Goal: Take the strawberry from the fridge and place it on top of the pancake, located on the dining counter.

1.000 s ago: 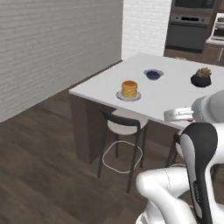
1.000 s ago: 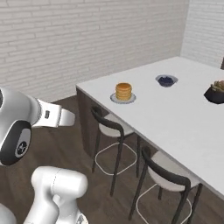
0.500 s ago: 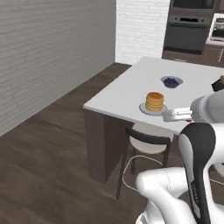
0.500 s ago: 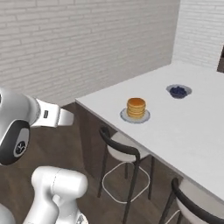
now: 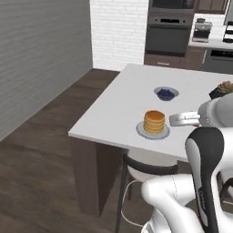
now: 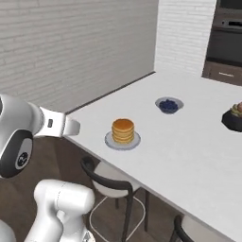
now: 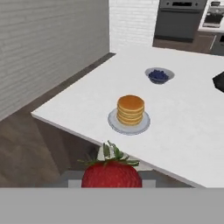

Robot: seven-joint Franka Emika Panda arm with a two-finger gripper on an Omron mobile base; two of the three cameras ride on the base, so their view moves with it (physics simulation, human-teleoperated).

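Strawberry (image 7: 112,173), red with a green leafy cap, sits at the bottom of the hand view, right at the fingers, which pinch it from either side; the tips themselves show on both sides of the berry. It is held in the air off the near edge of the dining counter (image 7: 183,127), short of the pancake (image 7: 130,109). That golden stack rests on a small grey plate (image 7: 114,123) near the counter's near left corner. Farther back on the white top stands a small bowl of blueberries (image 7: 158,75), well apart from the stack. In the left base view the hand (image 5: 184,119) reaches in from the right, just beside the plate. A dark-backed stool (image 5: 148,166) is tucked under the near edge. A dark oven (image 5: 169,28) stands against the far wall.
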